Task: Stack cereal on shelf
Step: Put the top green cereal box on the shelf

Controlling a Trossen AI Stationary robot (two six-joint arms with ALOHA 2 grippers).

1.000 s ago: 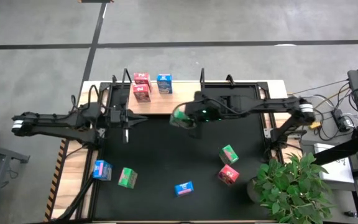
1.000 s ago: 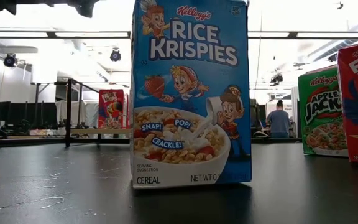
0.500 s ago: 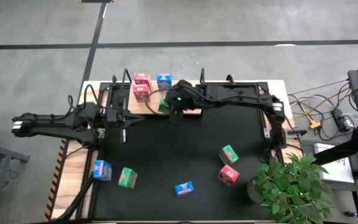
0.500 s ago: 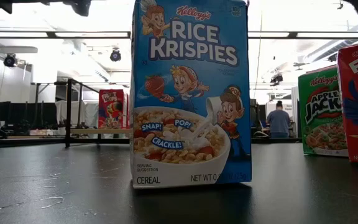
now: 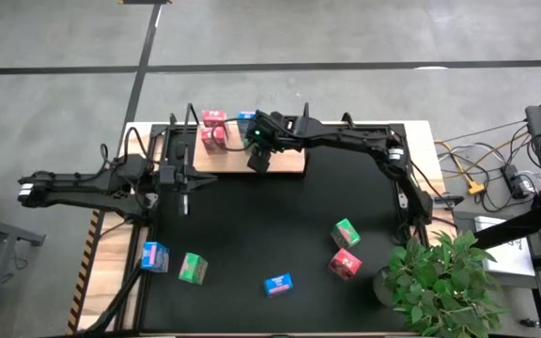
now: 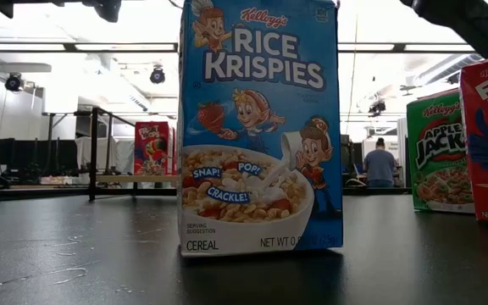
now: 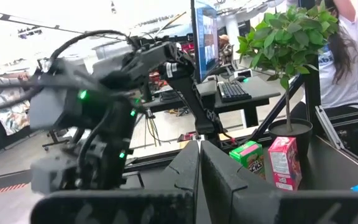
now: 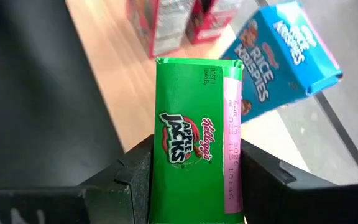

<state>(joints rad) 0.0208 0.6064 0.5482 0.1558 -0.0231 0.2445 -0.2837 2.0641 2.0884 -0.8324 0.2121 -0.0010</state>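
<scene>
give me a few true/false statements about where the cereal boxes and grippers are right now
1. The right gripper holds a green box. True.
2. The left gripper is over the shelf. False: it hangs shut over the mat's left part, holding nothing.
3. Two pink boxes and a blue box are on the shelf. True.
4. The mat has no boxes on it. False: five lie there, two blue, two green, one pink.
5. The held box is above the mat's front edge. False: it is over the shelf, beside the blue box.
</scene>
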